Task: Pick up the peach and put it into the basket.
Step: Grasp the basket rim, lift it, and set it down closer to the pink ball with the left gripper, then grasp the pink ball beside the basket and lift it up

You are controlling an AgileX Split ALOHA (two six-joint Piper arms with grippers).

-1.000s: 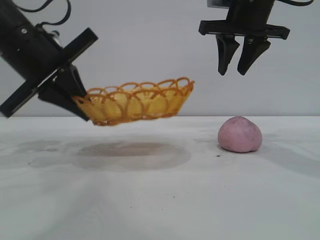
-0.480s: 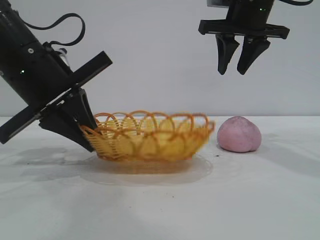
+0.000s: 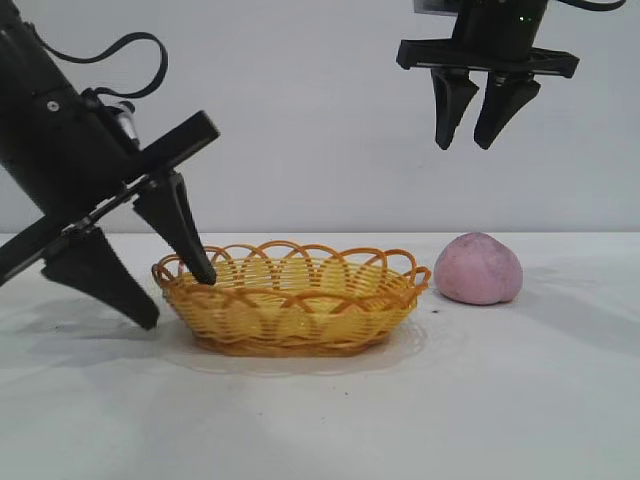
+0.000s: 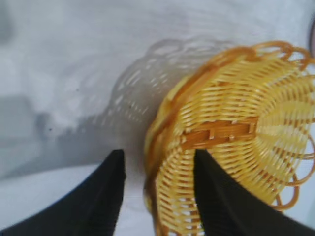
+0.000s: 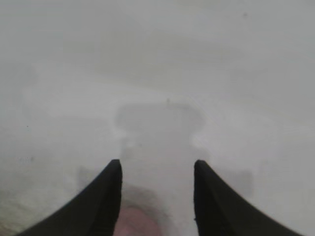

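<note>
Basket: rests flat on the white table, mouth up, ready to receive the fruit.
Peach: on the table just beside the basket's right end, not yet picked up.
Left end effector: fingers apart, straddling the basket's left rim, one inside and one outside; grip appears released.
Right end effector: fingers apart and empty, hanging high above the peach, likely placed to descend on it.

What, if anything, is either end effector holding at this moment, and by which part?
Nothing is held. The left end effector is open, straddling the basket's rim; the basket sits on the table. The right end effector hangs open above the peach.
</note>
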